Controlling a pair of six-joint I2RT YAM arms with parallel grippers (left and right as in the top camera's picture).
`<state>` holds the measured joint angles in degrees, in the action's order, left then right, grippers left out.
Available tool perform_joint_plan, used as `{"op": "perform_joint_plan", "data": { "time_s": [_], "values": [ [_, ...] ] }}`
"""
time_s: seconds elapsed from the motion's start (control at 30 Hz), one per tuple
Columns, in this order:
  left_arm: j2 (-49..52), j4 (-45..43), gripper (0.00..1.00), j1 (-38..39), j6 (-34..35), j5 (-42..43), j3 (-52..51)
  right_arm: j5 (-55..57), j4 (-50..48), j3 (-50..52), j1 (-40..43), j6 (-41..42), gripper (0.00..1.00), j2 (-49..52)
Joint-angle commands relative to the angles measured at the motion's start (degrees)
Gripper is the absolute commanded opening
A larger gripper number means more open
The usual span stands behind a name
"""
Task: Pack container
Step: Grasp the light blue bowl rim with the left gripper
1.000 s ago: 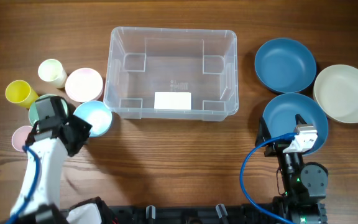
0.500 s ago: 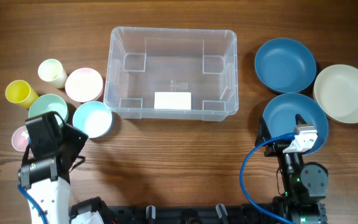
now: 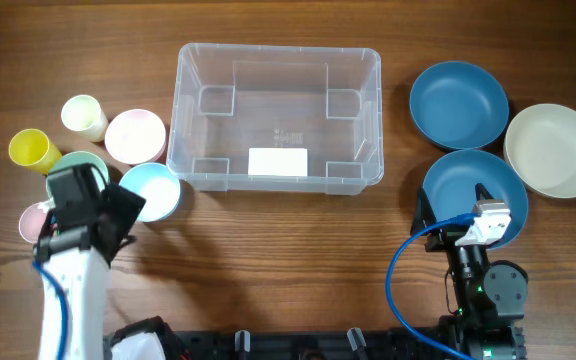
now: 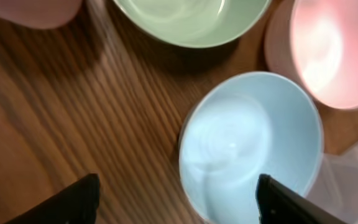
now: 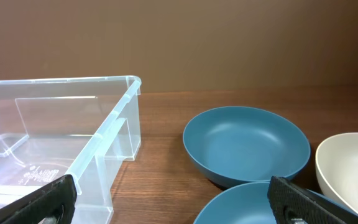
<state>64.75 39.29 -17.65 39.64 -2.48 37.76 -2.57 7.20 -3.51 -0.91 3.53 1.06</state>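
The container (image 3: pixel 278 115) is a large clear bin at the table's middle, with nothing in it; its near corner also shows in the right wrist view (image 5: pixel 55 143). My left gripper (image 3: pixel 123 208) hovers open by the light blue bowl (image 3: pixel 151 190). In the left wrist view its jaws (image 4: pixel 179 199) stand wide apart, and the light blue bowl's (image 4: pixel 250 146) left rim lies between them. My right gripper (image 3: pixel 468 200) hangs open and holds nothing, above the nearer dark blue bowl (image 3: pixel 473 180). Its fingers (image 5: pixel 36 202) frame the gap between container and bowls.
Left cluster: green bowl (image 3: pixel 86 163) partly under my arm, pink bowl (image 3: pixel 135 135), yellow cup (image 3: pixel 30 150), cream cup (image 3: pixel 84 116), pink cup (image 3: pixel 31 220). On the right are a second dark blue bowl (image 3: pixel 458 102) and a cream bowl (image 3: pixel 555 150).
The left arm pulled back toward the front edge, then moved up again beside the light blue bowl, and its jaws stayed open. The right arm stayed still.
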Motion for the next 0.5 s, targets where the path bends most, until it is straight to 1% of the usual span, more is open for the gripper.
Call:
{"op": "perform_joint_plan", "data": {
  "time_s": [0.0, 0.1, 0.17, 0.3, 0.33, 0.37, 0.4, 0.43, 0.47],
  "values": [
    [7.28, -3.87, 0.72, -0.37, 1.16, 0.52, -0.33, -0.52, -0.17, 0.11, 0.28, -0.39, 1.0, -0.04],
    [12.52, -7.56, 0.71, -0.37, 1.14, 1.49, -0.33, -0.5, -0.17, 0.11, 0.28, -0.42, 1.0, -0.04],
    [15.21, -9.33, 0.67, -0.37, 1.11, 2.67, -0.33, -0.52, -0.17, 0.11, 0.28, -0.39, 1.0, -0.04],
    [17.29, -11.72, 0.62, -0.35, 1.09, 2.67, -0.33, -0.52, -0.17, 0.11, 0.28, -0.39, 1.0, -0.04],
    [17.77, -12.11, 0.57, -0.37, 1.09, 2.67, -0.33, -0.52, -0.17, 0.11, 0.28, -0.44, 1.0, -0.04],
    [18.25, -12.39, 0.5, -0.35, 1.09, 2.67, -0.33, -0.52, -0.17, 0.11, 0.28, -0.39, 1.0, -0.04],
    [18.45, -12.55, 0.41, -0.37, 1.07, 2.67, -0.33, -0.52, -0.17, 0.11, 0.28, -0.39, 1.0, -0.04],
    [18.47, -12.5, 0.27, -0.37, 1.05, 2.67, -0.33, -0.52, -0.17, 0.11, 0.28, -0.42, 1.0, -0.04],
    [18.45, -12.35, 0.21, -0.35, 0.81, 2.69, -0.33, -0.5, -0.17, 0.11, 0.28, -0.42, 1.0, -0.04]
  ]
}}
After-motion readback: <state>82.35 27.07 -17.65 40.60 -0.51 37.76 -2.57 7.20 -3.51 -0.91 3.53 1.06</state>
